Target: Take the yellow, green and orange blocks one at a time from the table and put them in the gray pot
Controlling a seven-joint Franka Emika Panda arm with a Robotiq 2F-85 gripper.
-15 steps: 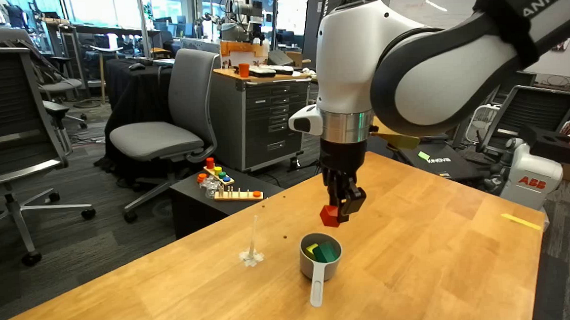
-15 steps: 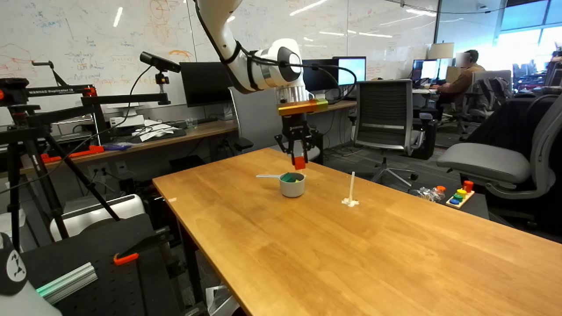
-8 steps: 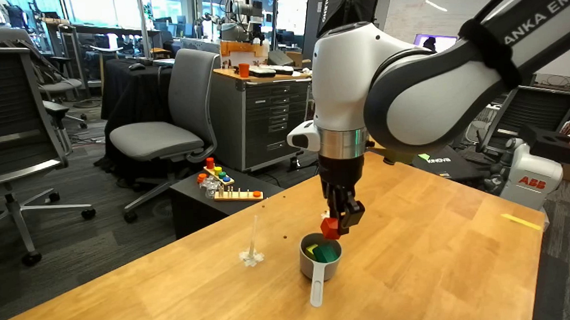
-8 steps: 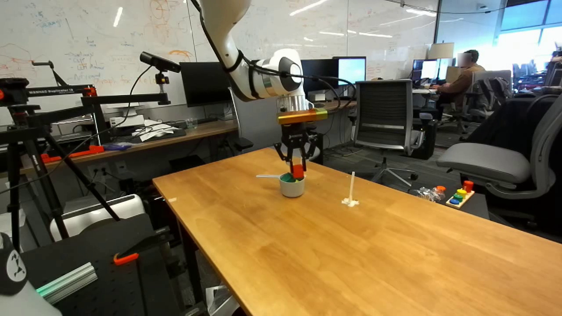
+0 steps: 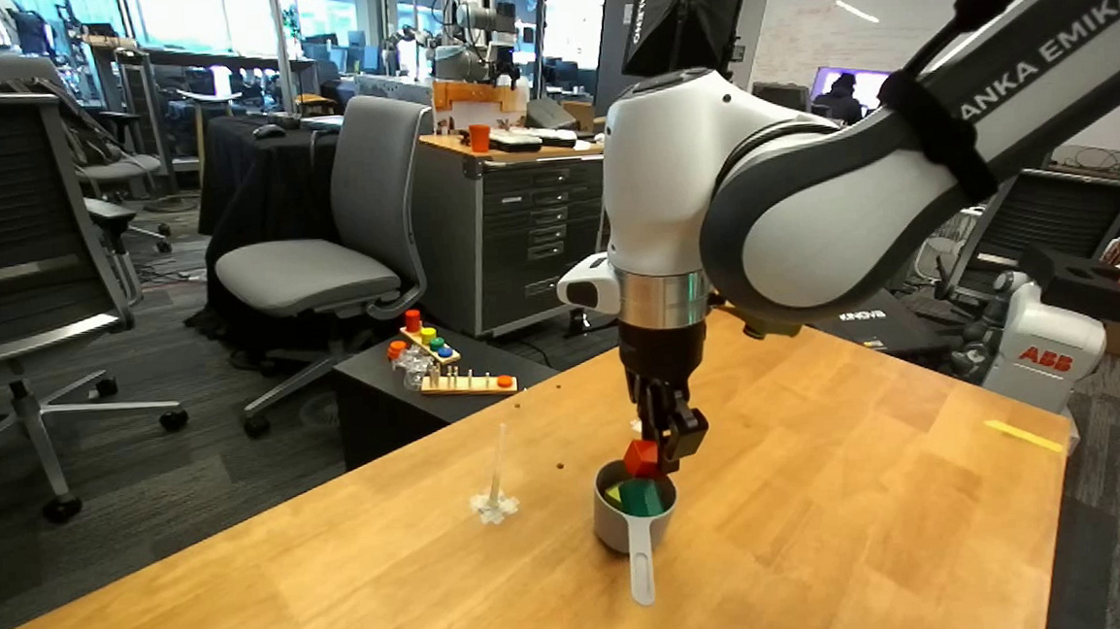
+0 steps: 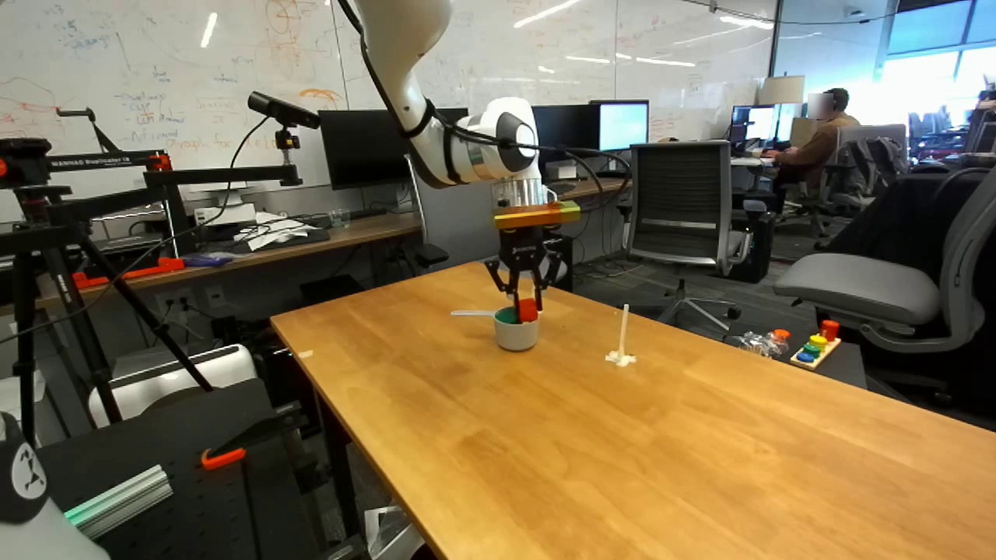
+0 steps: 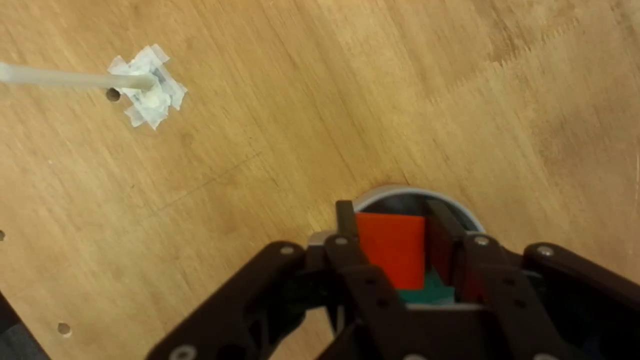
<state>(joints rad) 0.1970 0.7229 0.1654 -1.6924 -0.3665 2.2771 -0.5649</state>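
Note:
The gray pot stands on the table in both exterior views, and its rim shows in the wrist view. The green block and the yellow block lie inside it. Green also shows in the wrist view; yellow is hidden there. My gripper points down over the pot. Its fingers are either side of the red-orange block, shut on it. That block is at the pot's mouth, partly below the rim, close above the green block.
A thin upright stick is taped to the table beside the pot; its tape shows in the wrist view. A low black side table with colourful toys stands beyond the table edge. The pot's handle sticks out over the table.
My gripper has moved down with the red-orange block, from above the pot to its mouth. The pot has shifted and turned slightly, its handle swinging a little.

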